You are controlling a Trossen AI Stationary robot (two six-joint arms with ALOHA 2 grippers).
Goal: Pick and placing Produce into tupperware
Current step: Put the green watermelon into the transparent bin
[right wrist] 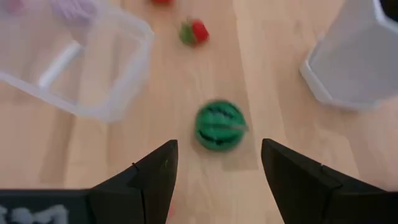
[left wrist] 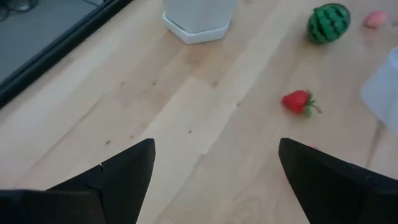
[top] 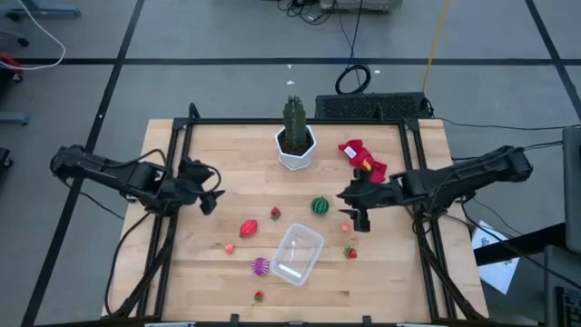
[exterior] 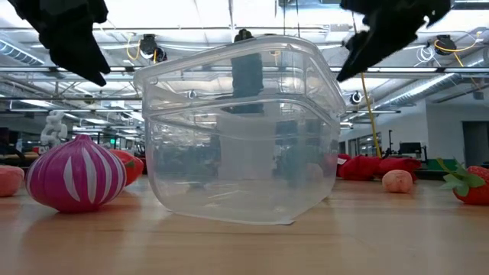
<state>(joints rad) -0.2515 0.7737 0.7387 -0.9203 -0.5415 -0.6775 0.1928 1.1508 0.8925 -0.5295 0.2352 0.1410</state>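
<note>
Right gripper (right wrist: 214, 180) hovers with fingers parted just short of the green striped toy watermelon (right wrist: 219, 125). Left gripper (top: 211, 196) waits open opposite. Beyond, the clear plastic rectangular tupperware (top: 297, 253) sits empty on the wooden table (top: 218, 154).

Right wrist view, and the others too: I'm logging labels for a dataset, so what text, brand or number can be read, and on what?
None can be read.
Right end effector: pale marks low on its body, too blurred to read.
Tupperware, watermelon, white pot: no lettering visible.
</note>
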